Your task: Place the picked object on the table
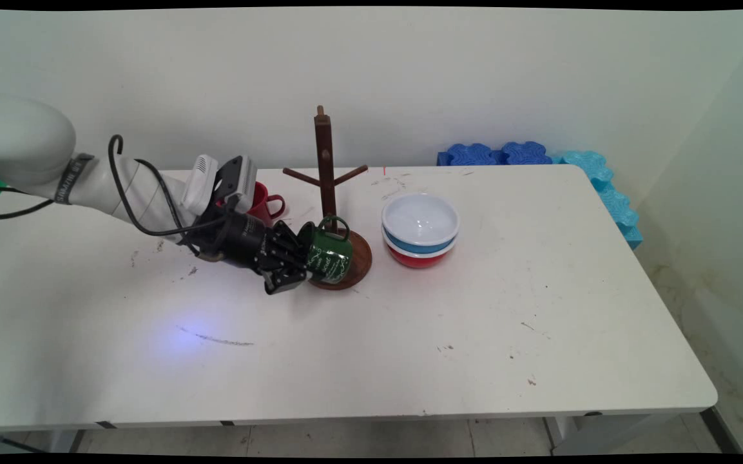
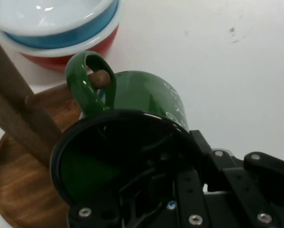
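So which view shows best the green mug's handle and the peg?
The hand view: the handle is looped around a peg of the wooden stand, seen close. The main view shows the whole mug, held by the gripper, but the handle there is small and the peg is not clear.

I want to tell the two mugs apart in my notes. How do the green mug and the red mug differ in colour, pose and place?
The green mug is tipped on its side, while the red mug stands upright. The end effector grips the green mug at its rim; the red mug stands free behind the arm. The green mug's handle is hooked over a peg of the wooden mug tree; the red mug sits on the table. Both have a loop handle.
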